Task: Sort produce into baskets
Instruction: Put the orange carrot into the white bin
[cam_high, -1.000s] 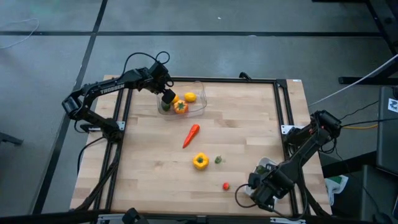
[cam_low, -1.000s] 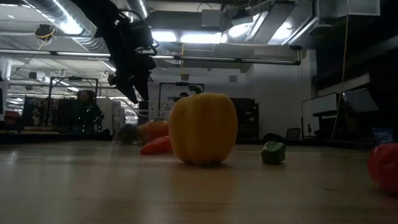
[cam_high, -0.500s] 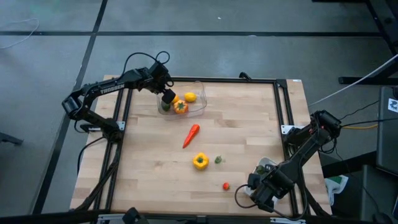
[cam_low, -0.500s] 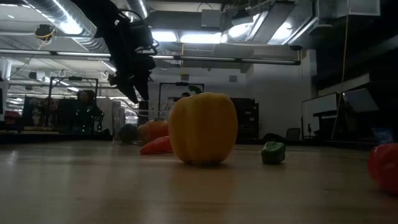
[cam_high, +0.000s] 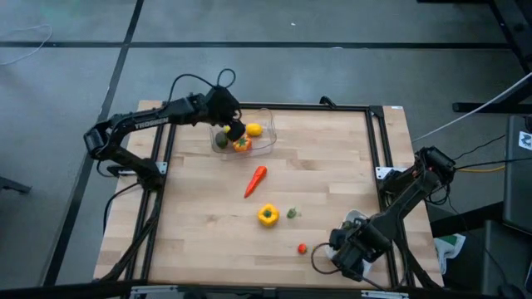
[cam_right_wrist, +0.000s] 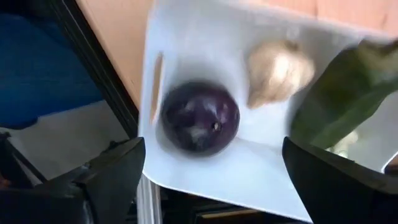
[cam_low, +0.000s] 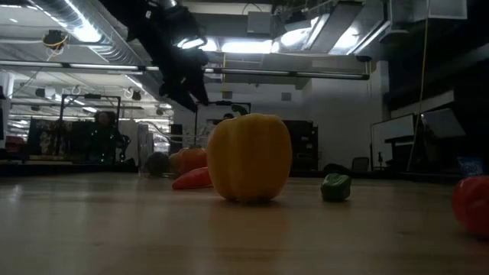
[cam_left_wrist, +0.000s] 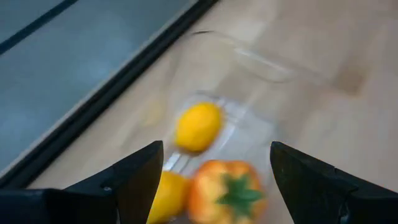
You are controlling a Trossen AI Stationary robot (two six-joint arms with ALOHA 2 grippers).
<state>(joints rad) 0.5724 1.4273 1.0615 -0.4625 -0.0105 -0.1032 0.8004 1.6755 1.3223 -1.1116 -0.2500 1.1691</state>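
The clear tub (cam_high: 264, 137) stands at the table's far left and holds a yellow lemon (cam_high: 253, 129), an orange tomato (cam_high: 241, 145) and a green piece (cam_high: 221, 140). My left gripper (cam_high: 235, 129) hangs open and empty above the tub; its wrist view shows the lemon (cam_left_wrist: 199, 126) and the tomato (cam_left_wrist: 227, 190) below it. My right gripper (cam_high: 342, 252) is open and empty over the white tray (cam_high: 356, 219) at the near right. The tray (cam_right_wrist: 205, 50) holds a purple ball (cam_right_wrist: 200, 118), white garlic (cam_right_wrist: 280, 71) and a green piece (cam_right_wrist: 348, 93).
On the bare wood lie a red carrot-like piece (cam_high: 256, 180), a yellow pepper (cam_high: 267, 215), a small green piece (cam_high: 292, 213) and a small red piece (cam_high: 302, 247). A black frame (cam_high: 378, 141) runs round the table.
My left gripper has gone a little toward the table's right edge and up, staying over the clear tub. The green piece in the tub now shows clear of it.
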